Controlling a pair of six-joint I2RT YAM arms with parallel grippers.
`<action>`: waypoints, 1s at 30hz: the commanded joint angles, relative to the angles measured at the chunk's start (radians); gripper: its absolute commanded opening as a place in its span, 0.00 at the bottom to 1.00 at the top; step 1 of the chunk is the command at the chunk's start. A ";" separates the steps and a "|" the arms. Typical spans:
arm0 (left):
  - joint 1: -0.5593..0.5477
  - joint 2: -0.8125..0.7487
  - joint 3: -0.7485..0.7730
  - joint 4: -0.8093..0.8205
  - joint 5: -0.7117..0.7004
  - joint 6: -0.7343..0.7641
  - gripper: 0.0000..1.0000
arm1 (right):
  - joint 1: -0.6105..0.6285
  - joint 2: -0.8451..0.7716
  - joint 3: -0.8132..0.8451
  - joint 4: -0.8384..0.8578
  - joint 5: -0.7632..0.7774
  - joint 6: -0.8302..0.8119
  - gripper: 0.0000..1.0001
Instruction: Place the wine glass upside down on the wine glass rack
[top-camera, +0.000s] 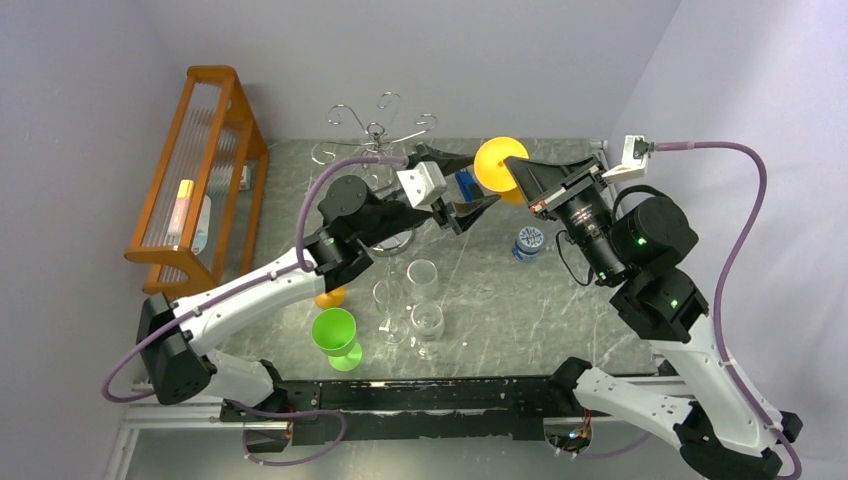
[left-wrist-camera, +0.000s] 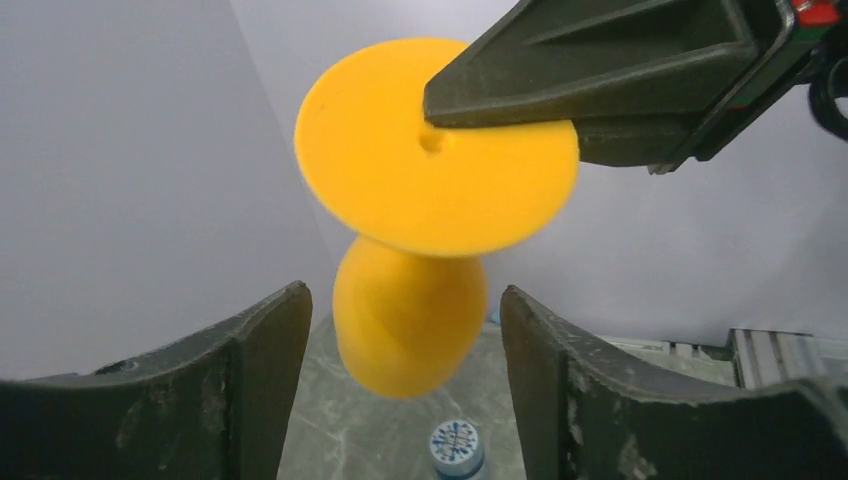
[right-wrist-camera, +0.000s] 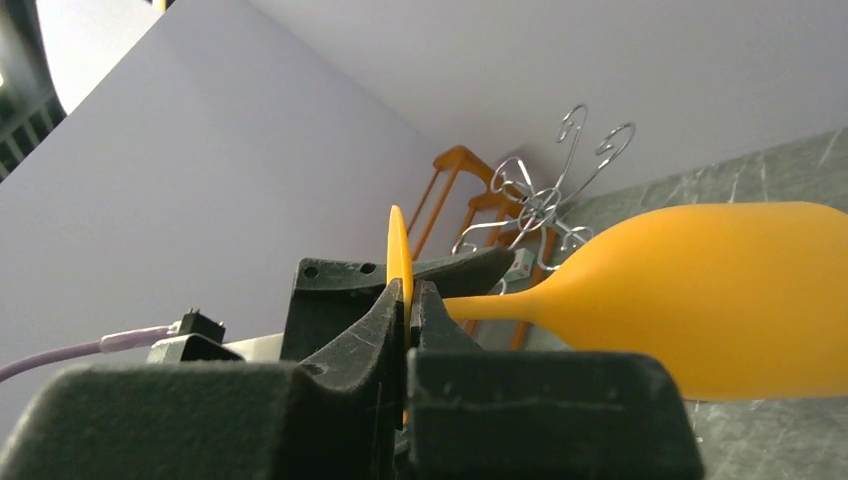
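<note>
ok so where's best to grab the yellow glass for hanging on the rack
Probably the rim of its flat foot, edge-on from the side, as the right pincer grips it. That leaves the thin stem free to slide into a rack hook.

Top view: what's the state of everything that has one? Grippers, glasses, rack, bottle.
orange wine glass: in the air, foot up, not on the rack.
right gripper: shut on the glass's foot.
left gripper: open, straddling the bowl without touching it.
wine glass rack: upright, hooks bare.
green glass: standing upright.
clear glasses: three, upright.
bottle: lying on its side, capped.
</note>
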 joint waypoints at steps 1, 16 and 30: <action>-0.002 -0.091 -0.027 -0.075 -0.114 -0.043 0.77 | 0.002 -0.005 -0.023 0.038 0.134 -0.036 0.00; -0.002 -0.440 -0.029 -0.659 -0.558 -0.195 0.96 | -0.036 0.334 0.042 0.325 0.262 -0.226 0.00; -0.002 -0.615 -0.097 -0.852 -0.693 -0.221 0.96 | -0.253 0.811 0.317 0.414 -0.203 -0.079 0.00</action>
